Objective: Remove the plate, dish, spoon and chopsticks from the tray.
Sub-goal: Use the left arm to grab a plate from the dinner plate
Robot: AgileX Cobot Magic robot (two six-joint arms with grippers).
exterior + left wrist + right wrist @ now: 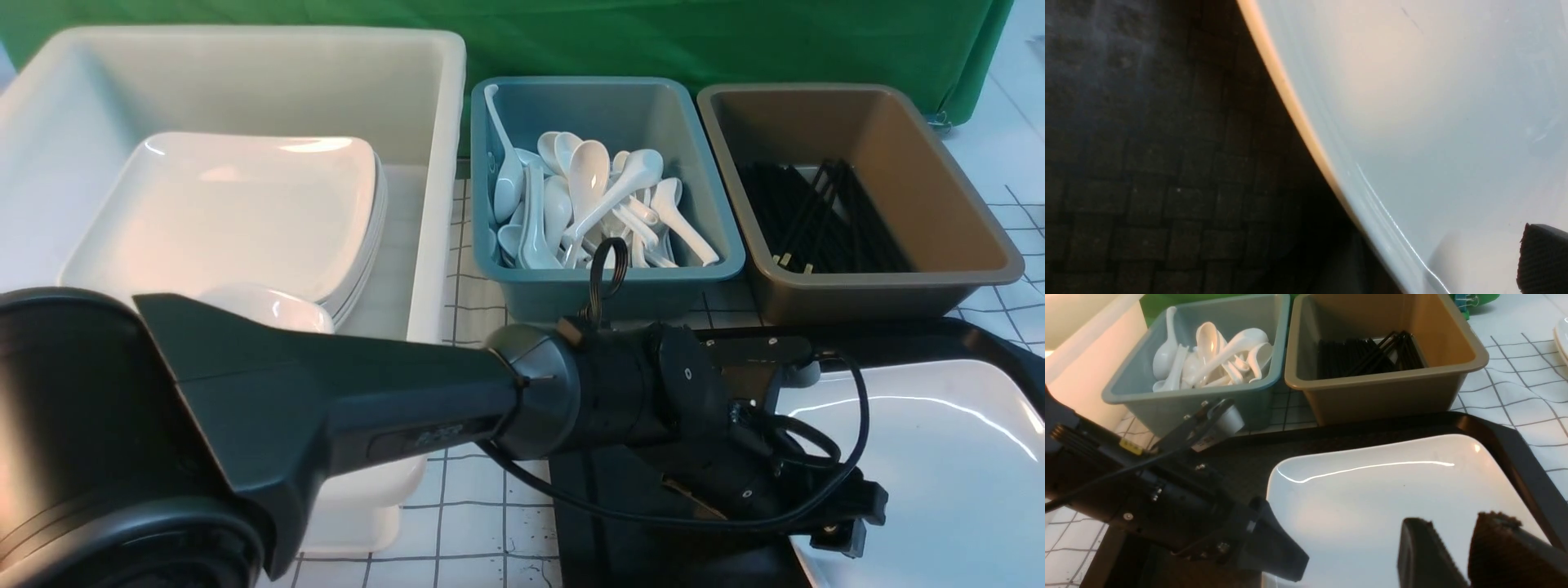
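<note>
The large white plate lies on the black tray at the right. My left arm reaches across, and its gripper stands open at the plate's near-left rim. In the left wrist view one ribbed fingertip hovers over the plate beside the textured tray; the other finger is out of frame. My right gripper is open above the plate, with nothing between its fingers. No dish, spoon or chopsticks show on the visible part of the tray.
A big white bin at the left holds stacked plates and a small dish. Behind the tray stand a teal bin with several white spoons and a brown bin with black chopsticks. A checked cloth covers the table.
</note>
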